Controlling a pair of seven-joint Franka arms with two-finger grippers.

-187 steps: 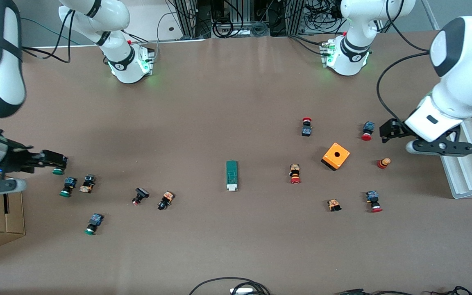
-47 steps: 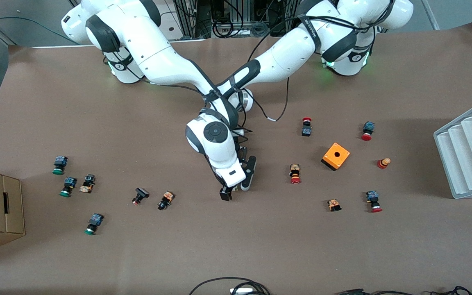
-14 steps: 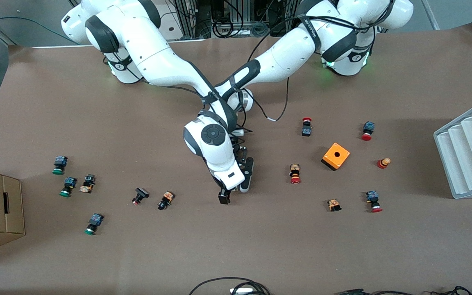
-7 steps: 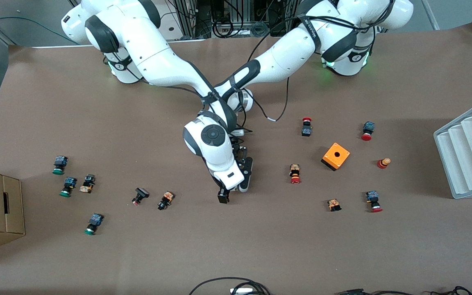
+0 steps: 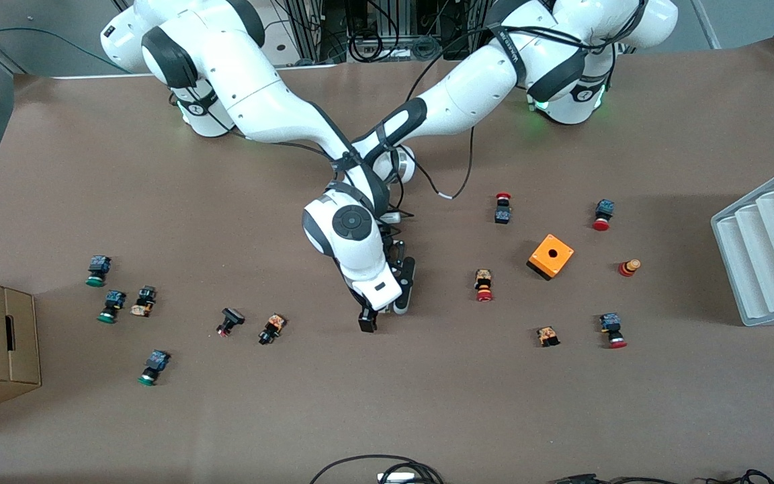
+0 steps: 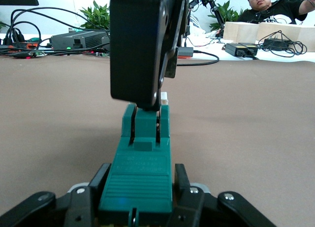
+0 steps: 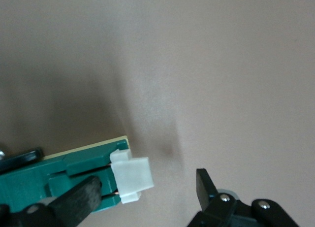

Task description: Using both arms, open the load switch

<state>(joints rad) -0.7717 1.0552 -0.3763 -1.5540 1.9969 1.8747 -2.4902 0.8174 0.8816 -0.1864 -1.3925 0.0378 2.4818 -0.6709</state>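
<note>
Green load switch [image 6: 141,168] with a white slider [image 7: 130,179] lies mid-table under both arms. Left gripper [image 6: 140,200] is clamped on its body. Right gripper [image 7: 147,190] stands wide astride the slider end.

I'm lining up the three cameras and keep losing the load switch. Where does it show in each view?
Front view: hidden under the two wrists at mid-table; no part can be made out.
Left wrist view: the green load switch fills the lower middle, clamped in the left gripper.
Right wrist view: its green end and white sliding piece sit low at the edge, one right gripper finger on it.
Shared landmark: the white sliding piece.
</note>
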